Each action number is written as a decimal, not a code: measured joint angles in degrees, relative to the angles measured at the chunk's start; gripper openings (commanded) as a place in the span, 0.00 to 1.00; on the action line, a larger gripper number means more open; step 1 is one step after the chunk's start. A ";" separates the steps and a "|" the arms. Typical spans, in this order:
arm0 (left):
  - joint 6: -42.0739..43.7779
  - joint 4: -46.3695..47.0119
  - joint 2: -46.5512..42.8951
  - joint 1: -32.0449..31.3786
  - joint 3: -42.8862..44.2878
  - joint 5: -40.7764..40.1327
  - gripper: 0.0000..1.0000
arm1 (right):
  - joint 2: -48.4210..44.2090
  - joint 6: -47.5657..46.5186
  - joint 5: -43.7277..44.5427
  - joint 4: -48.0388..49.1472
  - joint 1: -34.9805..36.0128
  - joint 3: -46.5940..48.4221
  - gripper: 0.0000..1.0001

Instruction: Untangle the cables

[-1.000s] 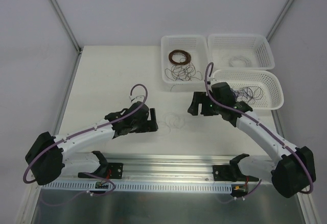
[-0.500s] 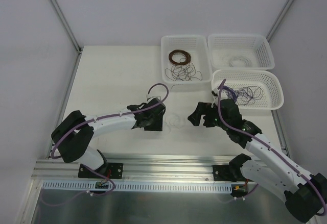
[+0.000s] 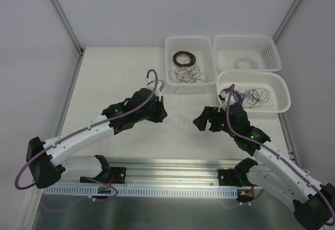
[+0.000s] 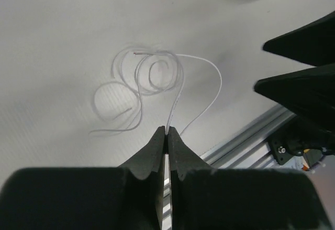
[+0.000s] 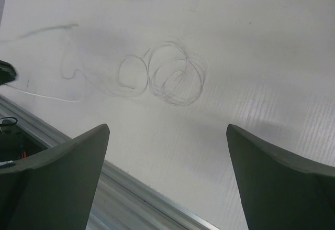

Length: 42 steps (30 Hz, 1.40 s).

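Observation:
Loose dark purple and blackish cables lie as messy strands in the back left basket and as a tangle in the right basket. A thin white wire lies in loops on the table between the two arms. My left gripper is at the wire's left side. In the left wrist view the gripper is shut on a strand of this white wire. My right gripper stands just right of the loops. It is wide open and empty, with the wire loops ahead of it.
Three white baskets stand at the back right: the left one also holds a neat brown coil, the far one a pale coil, the near right one the purple tangle. An aluminium rail runs along the near edge.
My left gripper has gone from open to shut on the white wire, and its arm has stretched out. The right gripper stayed at about the same height and opened fully.

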 measured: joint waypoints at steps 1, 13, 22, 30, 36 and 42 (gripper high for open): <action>1.46 0.02 -1.90 0.00 1.18 -0.02 0.00 | -0.33 -0.07 0.00 0.39 0.02 -0.24 1.00; 11.52 -0.57 -11.41 0.00 11.91 -0.26 0.03 | -3.69 -4.31 -3.85 3.54 1.70 -0.83 1.00; 13.84 -2.69 -9.79 0.00 12.13 0.22 0.02 | -5.16 -5.01 -8.13 4.15 2.27 9.03 1.00; 14.10 -2.97 -9.09 0.00 12.11 1.84 0.02 | 0.81 -2.64 -9.33 7.08 3.04 16.76 0.96; 14.08 -3.02 -8.63 0.00 11.74 2.47 0.02 | 9.35 0.31 -9.38 10.16 4.92 17.70 0.84; 13.75 -2.99 -7.69 0.00 11.72 1.92 0.02 | 13.44 1.09 -9.70 10.88 6.82 17.70 0.33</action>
